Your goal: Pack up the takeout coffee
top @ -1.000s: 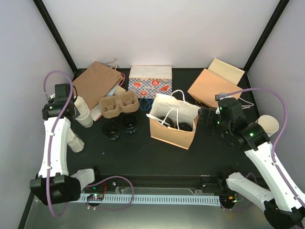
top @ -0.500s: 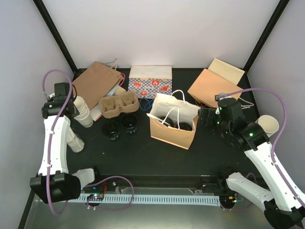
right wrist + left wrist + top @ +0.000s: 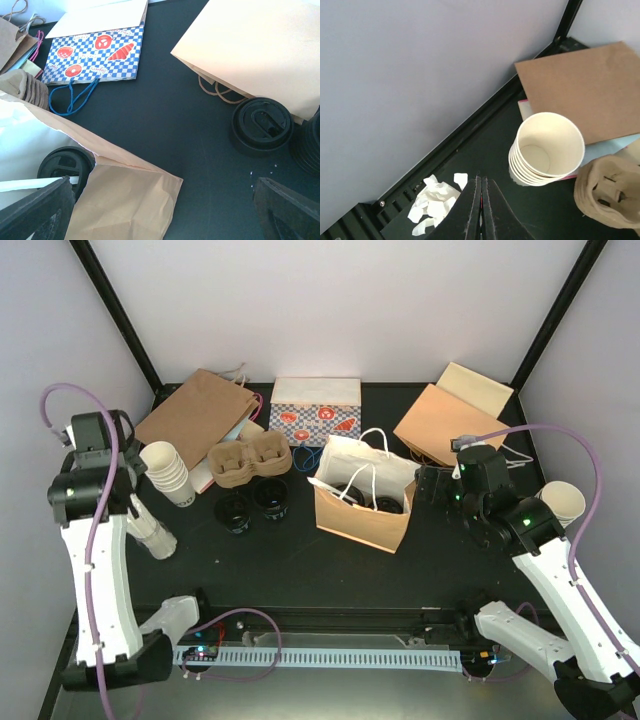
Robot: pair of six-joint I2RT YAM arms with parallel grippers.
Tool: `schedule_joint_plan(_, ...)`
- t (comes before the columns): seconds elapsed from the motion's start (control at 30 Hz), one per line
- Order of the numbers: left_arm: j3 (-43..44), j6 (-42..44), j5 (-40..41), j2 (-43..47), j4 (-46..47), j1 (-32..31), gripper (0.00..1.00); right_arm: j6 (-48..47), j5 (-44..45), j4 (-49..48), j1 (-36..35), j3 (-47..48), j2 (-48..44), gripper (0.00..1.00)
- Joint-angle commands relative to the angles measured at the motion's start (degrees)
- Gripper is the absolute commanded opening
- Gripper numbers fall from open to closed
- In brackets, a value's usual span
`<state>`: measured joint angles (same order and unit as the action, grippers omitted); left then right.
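Observation:
Two takeout coffee cups with black lids (image 3: 233,510) (image 3: 270,493) stand on the black table left of an open paper bag (image 3: 360,522). More black lids show inside the bag (image 3: 390,505) (image 3: 65,162). Another lidded cup (image 3: 261,125) sits by the edge of a flat tan bag, and a further one (image 3: 311,142) is cut off at the right. My right gripper (image 3: 428,485) (image 3: 162,215) hangs open just right of the bag, over its corner, holding nothing. My left gripper (image 3: 481,200) is shut and empty, near the back-left wall, beside a stack of cream cups.
Cream paper cup stacks (image 3: 165,472) (image 3: 547,150) stand at the left, one lying down (image 3: 155,537). Pulp carriers (image 3: 250,460), a flat brown bag (image 3: 195,415), a checkered bag (image 3: 315,415) and tan bags (image 3: 445,420) line the back. White paper scraps (image 3: 432,202) lie by the wall.
My left gripper has closed, and the left arm has swung left, away from the cup stack. The right arm has stayed still.

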<state>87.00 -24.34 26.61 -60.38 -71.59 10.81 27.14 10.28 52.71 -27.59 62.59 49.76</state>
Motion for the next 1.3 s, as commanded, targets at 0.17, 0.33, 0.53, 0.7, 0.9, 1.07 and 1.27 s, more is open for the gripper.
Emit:
schedule_joint_plan(0.17, 3.9, 3.9, -5.6, 2.1, -0.7, 0.3, 0.02, -0.3, -0.3, -0.4, 0.3, -0.3, -0.1, 1.00)
schedule_joint_plan(0.33, 2.9, 5.5, -7.0, 3.3, 1.3, 0.3, 0.05, -0.3, 0.1, -0.2, 0.3, -0.2, -0.3, 1.00)
schedule_joint_plan(0.53, 1.2, 6.0, -8.0, 3.6, 2.0, 0.3, 0.06, -0.4, -0.1, -0.2, 0.3, -0.2, -0.2, 1.00)
schedule_joint_plan(0.7, 1.6, 6.6, -9.8, 4.4, 2.9, 0.3, 0.02, -0.4, -0.1, -0.3, 0.2, -0.4, -0.3, 1.00)
schedule_joint_plan(0.9, 4.9, 8.3, -16.5, 7.7, 6.4, 0.3, 0.01, -0.5, -0.1, -0.3, 0.3, -0.2, 0.0, 1.00)
schedule_joint_plan(1.07, 7.5, 7.7, -18.6, 9.3, 6.9, 0.3, 0.02, -0.4, -0.1, -0.5, 0.3, -0.2, 0.1, 1.00)
schedule_joint_plan(1.27, 0.3, 5.6, -43.3, 15.2, 21.4, 0.3, 0.02, -0.5, -0.1, -0.4, 0.3, 0.0, 0.1, 1.00)
